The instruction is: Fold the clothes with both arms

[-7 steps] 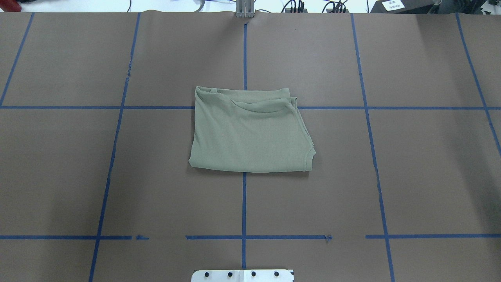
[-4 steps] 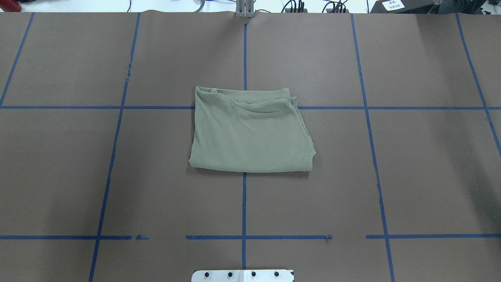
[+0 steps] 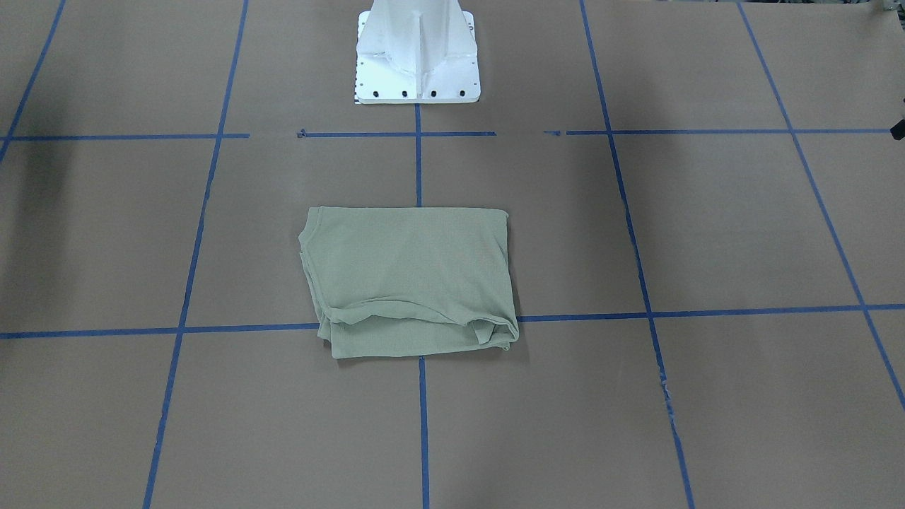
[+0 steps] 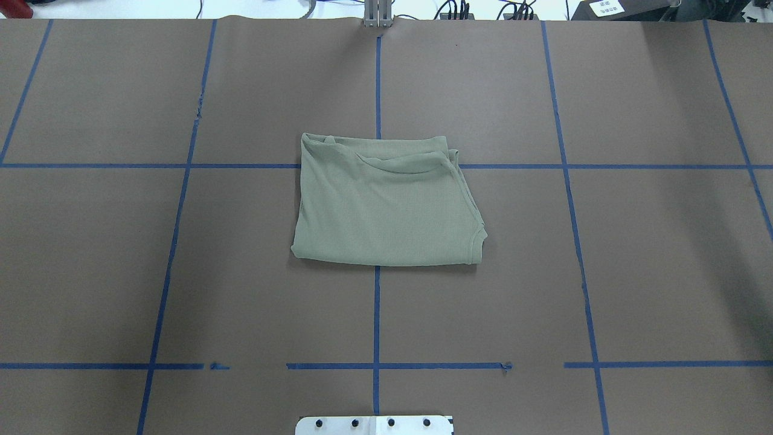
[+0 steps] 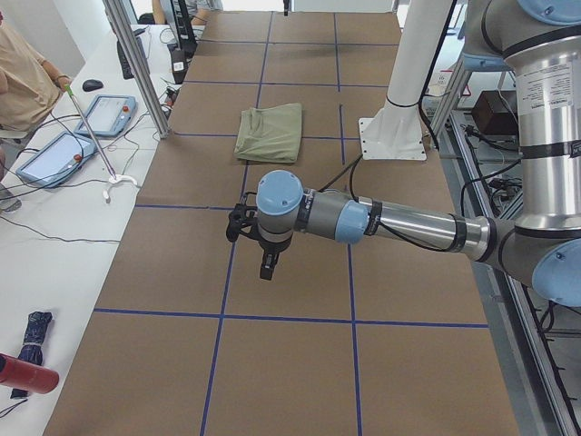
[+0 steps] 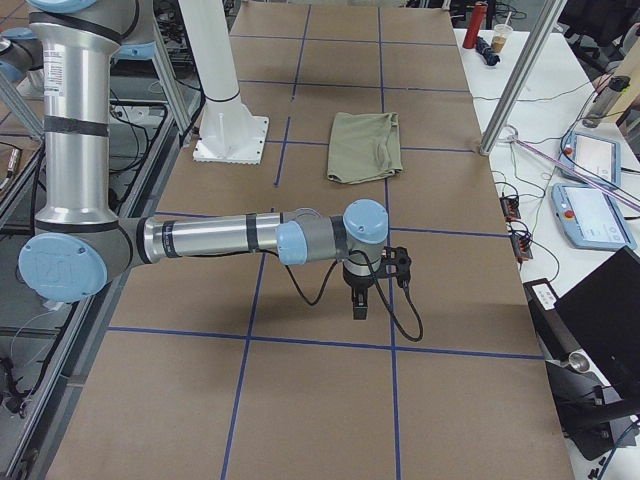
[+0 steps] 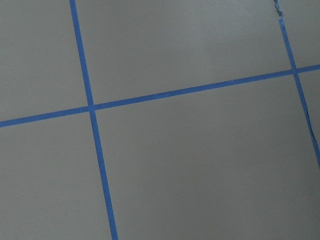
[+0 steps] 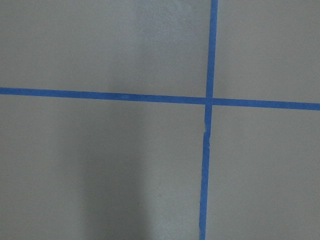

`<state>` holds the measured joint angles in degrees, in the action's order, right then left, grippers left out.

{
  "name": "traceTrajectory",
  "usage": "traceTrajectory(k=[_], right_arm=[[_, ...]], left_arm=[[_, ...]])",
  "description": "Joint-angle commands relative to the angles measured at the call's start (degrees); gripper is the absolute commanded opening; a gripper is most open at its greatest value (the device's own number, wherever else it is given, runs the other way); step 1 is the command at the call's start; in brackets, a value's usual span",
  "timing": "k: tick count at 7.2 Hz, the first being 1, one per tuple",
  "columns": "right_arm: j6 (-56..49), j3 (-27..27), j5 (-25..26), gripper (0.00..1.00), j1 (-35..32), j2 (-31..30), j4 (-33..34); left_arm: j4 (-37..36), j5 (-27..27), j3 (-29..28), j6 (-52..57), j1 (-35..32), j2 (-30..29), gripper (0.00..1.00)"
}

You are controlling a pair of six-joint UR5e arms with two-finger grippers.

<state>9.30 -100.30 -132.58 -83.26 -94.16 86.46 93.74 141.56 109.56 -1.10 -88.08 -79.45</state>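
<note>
Robotics laboratory, work cell: brown-papered table (image 4: 664, 272) gridded in blue tape (image 4: 377, 314), white pedestal (image 3: 417, 49), left arm (image 5: 408, 221) and right arm (image 6: 210, 238) reaching over it, aluminium frame posts (image 5: 136, 68), teach pendants (image 5: 113, 113) and cables (image 5: 45, 238) on white side benches (image 5: 54, 272).

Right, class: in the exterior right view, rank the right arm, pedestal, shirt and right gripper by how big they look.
1. right arm
2. pedestal
3. shirt
4. right gripper
The arm is nearest the camera, which makes it look bigger.
</note>
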Motion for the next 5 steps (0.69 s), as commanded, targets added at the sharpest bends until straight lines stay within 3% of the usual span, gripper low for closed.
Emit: traceTrajectory(k=[1, 2, 3, 5], right_arm=[[-2.50, -0.60, 0.83, 1.00, -1.88, -2.24, 0.20], [-3.83, -0.34, 1.00, 1.00, -2.69, -3.04, 0.20], [-4.28, 0.10, 1.27, 1.00, -3.13, -3.57, -0.24], [-6.39, -0.42, 0.66, 1.00, -7.51, -5.33, -0.07]], left_arm=[[0.21, -3.45, -1.19, 0.30, -1.38, 0.18, 0.99], [0.04, -8.27, -1.02, -0.22, -1.74, -0.87, 0.99], [-0.49, -7.88, -3.02, -0.48, -1.48, -2.88, 0.99], [0.82, -7.79, -12.40, 0.30, -1.39, -9.90, 0.99]])
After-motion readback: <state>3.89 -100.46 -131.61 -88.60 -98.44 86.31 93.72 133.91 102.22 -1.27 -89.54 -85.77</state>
